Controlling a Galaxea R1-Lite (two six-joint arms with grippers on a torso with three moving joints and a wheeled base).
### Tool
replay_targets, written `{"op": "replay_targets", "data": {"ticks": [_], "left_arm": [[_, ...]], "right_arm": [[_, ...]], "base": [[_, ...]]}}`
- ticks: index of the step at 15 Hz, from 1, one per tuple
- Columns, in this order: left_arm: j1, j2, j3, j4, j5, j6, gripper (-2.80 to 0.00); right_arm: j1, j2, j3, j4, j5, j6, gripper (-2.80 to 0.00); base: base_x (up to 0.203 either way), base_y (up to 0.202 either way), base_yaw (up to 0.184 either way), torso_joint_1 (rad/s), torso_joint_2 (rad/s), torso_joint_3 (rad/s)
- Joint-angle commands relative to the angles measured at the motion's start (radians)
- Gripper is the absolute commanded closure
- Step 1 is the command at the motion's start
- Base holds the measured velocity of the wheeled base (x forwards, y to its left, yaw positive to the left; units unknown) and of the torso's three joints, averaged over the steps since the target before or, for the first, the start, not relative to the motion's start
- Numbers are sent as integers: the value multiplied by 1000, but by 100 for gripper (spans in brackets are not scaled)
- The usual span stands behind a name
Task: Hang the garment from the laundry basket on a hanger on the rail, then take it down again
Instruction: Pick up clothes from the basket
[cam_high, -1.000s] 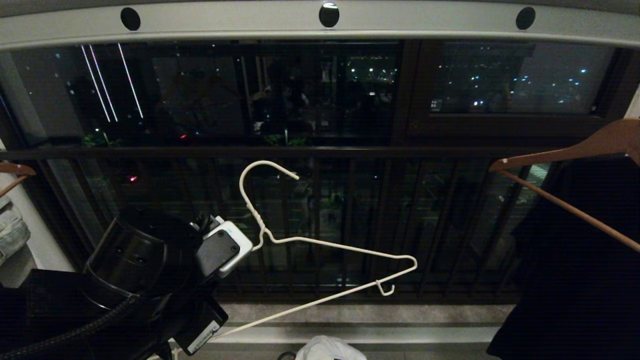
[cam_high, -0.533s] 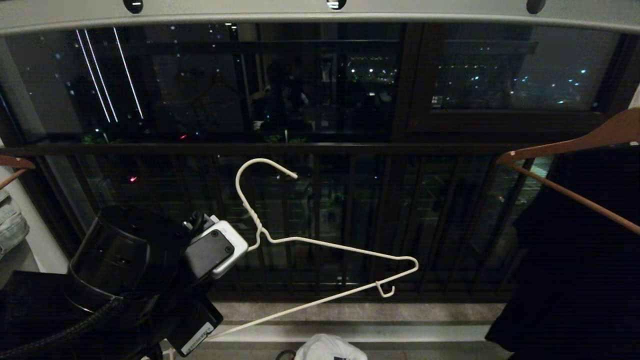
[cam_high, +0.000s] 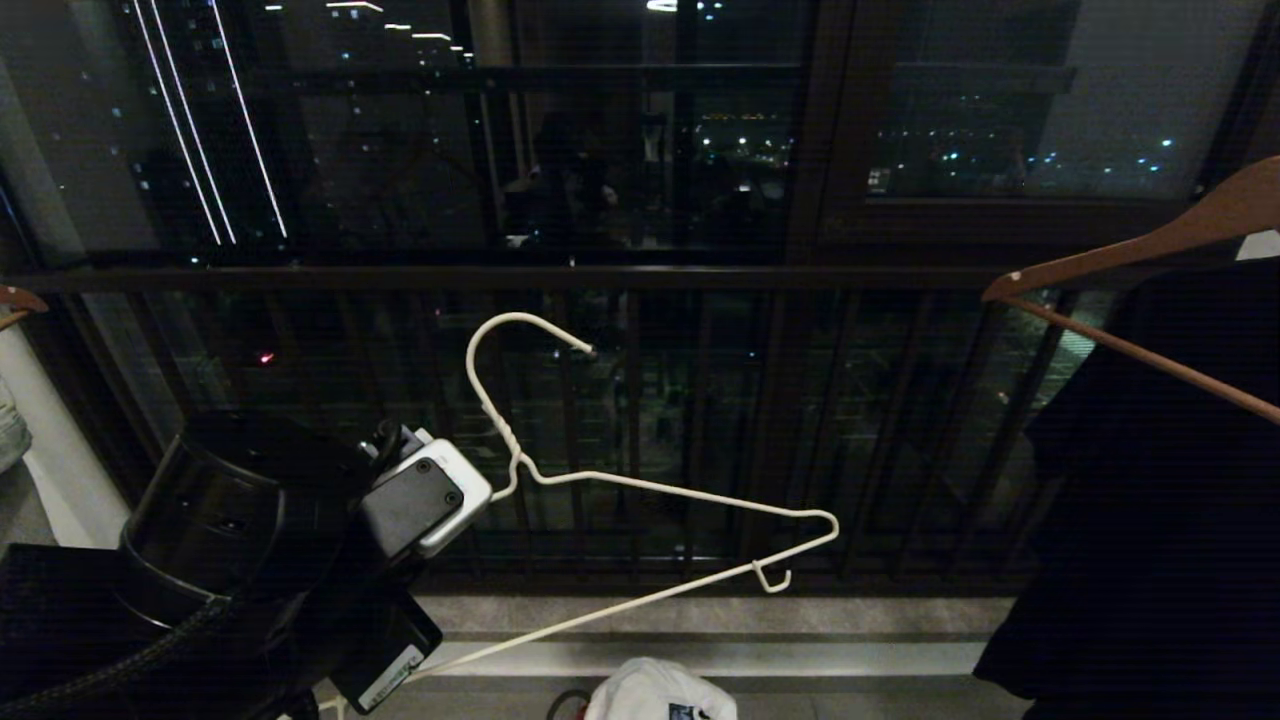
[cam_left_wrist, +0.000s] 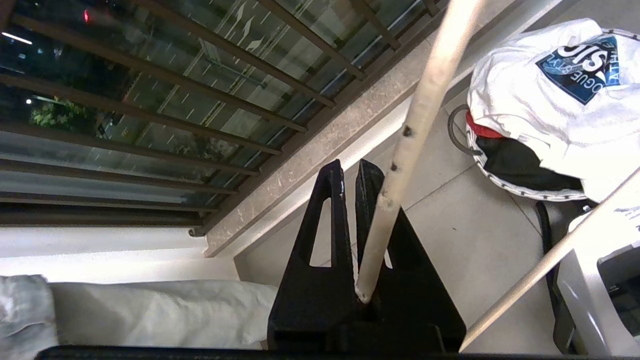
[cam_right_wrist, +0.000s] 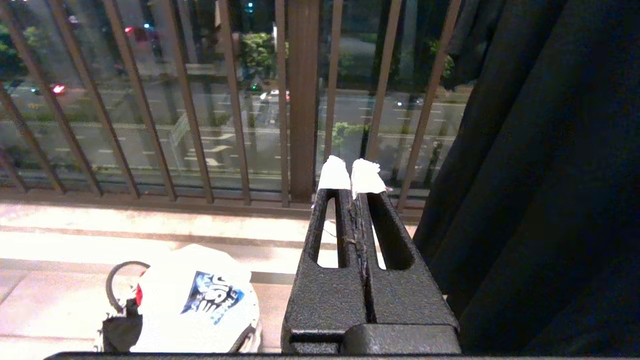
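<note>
The white wire hanger (cam_high: 640, 485) hangs in the air in front of the dark railing, hook up and tilted down to the right. My left gripper (cam_left_wrist: 350, 170) is shut on its wire (cam_left_wrist: 415, 125), which runs in deep between the fingers. In the head view the left wrist (cam_high: 425, 500) hides that grip. The garment (cam_high: 655, 690) (cam_left_wrist: 550, 90) (cam_right_wrist: 200, 300), white with a blue print, lies heaped on the laundry basket (cam_left_wrist: 500, 182) on the floor. My right gripper (cam_right_wrist: 350, 175) is shut on nothing, low and to the right of the basket. The rail is out of view.
A brown wooden hanger (cam_high: 1130, 250) carries a black garment (cam_high: 1150, 520) at the right. The dark railing (cam_high: 640, 280) and a stone sill (cam_high: 720, 615) stand ahead. Another wooden hanger's tip (cam_high: 15, 300) shows far left. White cloth (cam_left_wrist: 150, 310) lies left of the left arm.
The whole head picture has slid upward as the camera dropped. The rail has left the top edge and more of the garment shows at the bottom. The left arm still holds the hanger the same way.
</note>
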Motion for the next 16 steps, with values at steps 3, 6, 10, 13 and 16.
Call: {"op": "replay_targets", "data": {"ticks": [3,6,10,13,16], "left_arm": [[1,0,4,0,3,22,0],[-1,-15,11,0,2,28,0],[-1,0,13,0,2,29,0],[-1,-15,14,0,2,29,0],[-1,-12,14,0,2,29,0]], "right_arm": [[0,1,2,0,0,0,0],[0,1,2,0,0,-1,0],[0,1,2,0,0,9,0],[0,1,2,0,0,9,0],[0,1,0,0,0,26,0]], "base": [[0,0,0,-146,333,177],[0,0,0,-156,342,188],[0,0,0,-165,374,202],[0,0,0,-223,513,287],[0,0,0,-232,546,314]]}}
